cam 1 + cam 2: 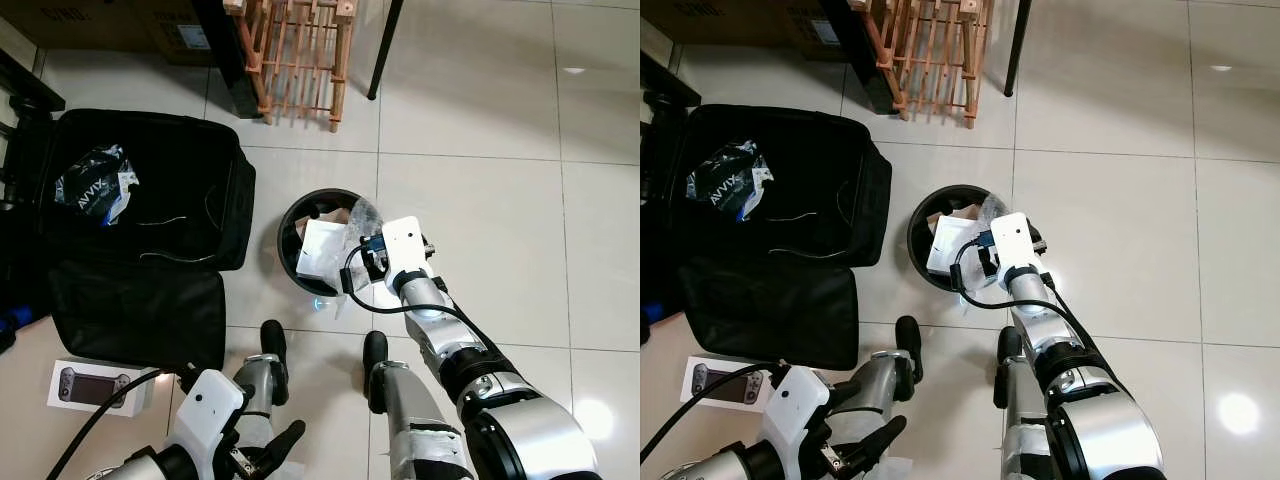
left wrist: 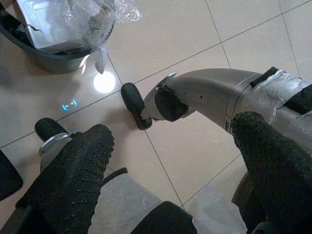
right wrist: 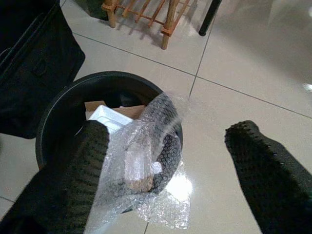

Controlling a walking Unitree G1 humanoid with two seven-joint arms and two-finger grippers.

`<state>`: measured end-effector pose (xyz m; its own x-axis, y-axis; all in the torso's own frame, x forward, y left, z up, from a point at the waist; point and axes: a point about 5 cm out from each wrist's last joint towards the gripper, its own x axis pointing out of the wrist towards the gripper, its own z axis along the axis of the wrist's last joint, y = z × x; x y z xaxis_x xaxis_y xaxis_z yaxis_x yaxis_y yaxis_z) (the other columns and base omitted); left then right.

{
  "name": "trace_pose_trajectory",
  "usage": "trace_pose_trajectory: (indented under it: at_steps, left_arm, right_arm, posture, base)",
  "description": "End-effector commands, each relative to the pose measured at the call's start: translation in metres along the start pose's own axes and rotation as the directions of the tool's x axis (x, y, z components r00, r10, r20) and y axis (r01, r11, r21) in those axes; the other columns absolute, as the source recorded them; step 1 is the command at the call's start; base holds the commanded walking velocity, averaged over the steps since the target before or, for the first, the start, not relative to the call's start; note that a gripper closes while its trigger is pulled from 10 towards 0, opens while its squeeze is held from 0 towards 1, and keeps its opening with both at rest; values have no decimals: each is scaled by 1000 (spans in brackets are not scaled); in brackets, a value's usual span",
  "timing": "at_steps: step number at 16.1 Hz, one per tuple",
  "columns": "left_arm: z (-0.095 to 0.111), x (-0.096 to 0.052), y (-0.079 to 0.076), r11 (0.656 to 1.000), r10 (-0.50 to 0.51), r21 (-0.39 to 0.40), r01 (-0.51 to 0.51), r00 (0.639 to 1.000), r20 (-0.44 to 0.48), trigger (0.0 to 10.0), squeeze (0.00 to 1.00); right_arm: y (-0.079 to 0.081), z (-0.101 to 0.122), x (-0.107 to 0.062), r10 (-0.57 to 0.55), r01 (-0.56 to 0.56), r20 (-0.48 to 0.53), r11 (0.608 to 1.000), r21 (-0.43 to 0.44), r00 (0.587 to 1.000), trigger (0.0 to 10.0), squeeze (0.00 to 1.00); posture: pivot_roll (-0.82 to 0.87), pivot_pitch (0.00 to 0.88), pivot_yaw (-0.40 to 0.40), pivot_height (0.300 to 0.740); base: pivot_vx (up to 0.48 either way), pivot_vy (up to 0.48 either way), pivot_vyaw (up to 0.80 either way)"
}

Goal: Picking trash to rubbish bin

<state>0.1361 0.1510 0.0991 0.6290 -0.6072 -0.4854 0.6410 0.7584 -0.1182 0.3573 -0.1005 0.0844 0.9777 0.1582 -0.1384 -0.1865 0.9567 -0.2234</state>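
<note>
A round black rubbish bin (image 1: 287, 250) stands on the tiled floor just ahead of my feet, holding a white box (image 1: 322, 246) and cardboard. Crumpled clear bubble wrap (image 3: 144, 170) is draped over the bin's near right rim, half inside and half hanging outside. My right gripper (image 3: 170, 134) hovers over that rim and stands open, its fingers (image 3: 73, 170) wide apart on either side of the wrap; one finger touches it. My left gripper (image 2: 170, 131) hangs low by my legs (image 1: 262, 455), open and holding nothing.
An open black suitcase (image 1: 170, 160) with a plastic packet (image 1: 95, 185) inside lies to the left of the bin. A console box (image 1: 90, 385) sits on the floor at the near left. A wooden rack (image 1: 300, 50) and a black table leg (image 1: 385, 50) stand behind.
</note>
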Motion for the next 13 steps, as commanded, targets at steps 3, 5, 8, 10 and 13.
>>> trace_pose_trajectory:
  at_steps: [3,5,8,10,13]
  left_arm:
    - [-7,2,-5,999,-16,-33,15,999,-30,10000,0]
    - [-6,6,-3,1000,-17,-26,16,1000,-20,10000,0]
    - [1,19,6,1000,-22,-9,22,1000,15,10000,0]
    - [6,27,11,1000,-26,8,26,999,37,10000,0]
    - [15,42,21,999,-29,30,27,997,74,10000,0]
  right_arm:
    - [2,-22,-9,16,-14,-77,1000,25,997,10000,1000]
    - [0,-22,-9,10,-9,-68,1000,18,998,10000,1000]
    - [-11,-21,-11,-2,2,-33,1000,-11,999,10000,1000]
    - [-18,-21,-14,2,-2,-3,1000,-31,1000,10000,961]
    - [-29,-20,-19,2,-1,29,999,-36,1000,10000,0]
  posture:
    - [210,653,29,740]
    - [204,628,28,740]
    - [181,562,27,740]
    - [170,525,30,740]
    - [146,452,35,740]
  base:
    - [0,0,0]
    - [0,0,0]
    - [0,0,0]
    - [0,0,0]
    - [0,0,0]
